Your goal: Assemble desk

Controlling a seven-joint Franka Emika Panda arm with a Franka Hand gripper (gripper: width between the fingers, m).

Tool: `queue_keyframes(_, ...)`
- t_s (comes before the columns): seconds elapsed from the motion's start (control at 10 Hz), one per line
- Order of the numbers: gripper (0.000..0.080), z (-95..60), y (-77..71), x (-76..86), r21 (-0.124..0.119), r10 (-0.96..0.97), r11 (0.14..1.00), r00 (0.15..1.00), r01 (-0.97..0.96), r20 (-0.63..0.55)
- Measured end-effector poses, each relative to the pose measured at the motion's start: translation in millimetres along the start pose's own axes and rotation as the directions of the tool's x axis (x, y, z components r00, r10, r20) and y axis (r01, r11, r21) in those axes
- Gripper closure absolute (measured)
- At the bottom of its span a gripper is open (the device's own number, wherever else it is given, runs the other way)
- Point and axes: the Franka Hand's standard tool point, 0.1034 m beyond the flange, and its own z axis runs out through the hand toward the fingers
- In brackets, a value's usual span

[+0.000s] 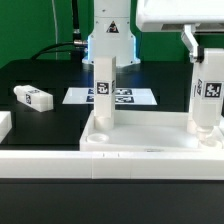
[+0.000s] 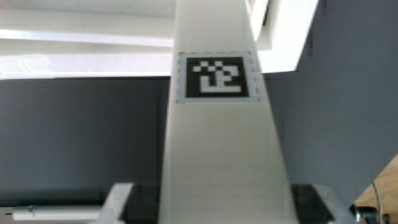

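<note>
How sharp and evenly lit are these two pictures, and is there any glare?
Exterior view: slightly soft, the white tabletop nearly blown out against the dark table. Wrist view: the leg fills the frame close up and out of focus, but its tag clear, and bright glare washes out part of the background.

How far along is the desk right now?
Done: the first leg stands upright in the tabletop. In hand: the gripper looks closed on a second leg, upright at the tabletop's corner on the exterior view's right; whether it is seated I cannot tell. Left: a loose leg lies on the table.
</note>
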Motion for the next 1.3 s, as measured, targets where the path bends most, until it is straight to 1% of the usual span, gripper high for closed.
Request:
queue_keyframes(0.2, 0.0509, 0.4, -2.1, -0.7, 0.002, -0.004, 1.0, 1.0, 0.004, 0.001)
queue_keyframes(0.3, 0.0509, 2.1, -9.9, -3.4, 0.006, -0.018, 1.0, 1.0, 0.018, 0.004)
queue_keyframes(0.4, 0.0509, 3.0, -16.1, -1.5, 0.01, -0.026, 1.0, 1.0, 0.026, 0.002)
queue_keyframes(0.5, 0.0509, 4.3, -18.3, 0.7, 0.012, -0.029, 1.0, 1.0, 0.029, 0.001)
queue_keyframes(0.6, 0.0509, 5.3, -18.0, 2.4, 0.011, -0.029, 1.0, 1.0, 0.029, -0.001)
queue_keyframes(1.1, 0.0509, 6.8, -2.5, 5.0, -0.002, -0.026, 1.0, 1.0, 0.026, -0.002)
queue_keyframes(1.3, 0.0509, 7.0, -2.0, 5.1, -0.003, -0.025, 1.0, 1.0, 0.025, -0.003)
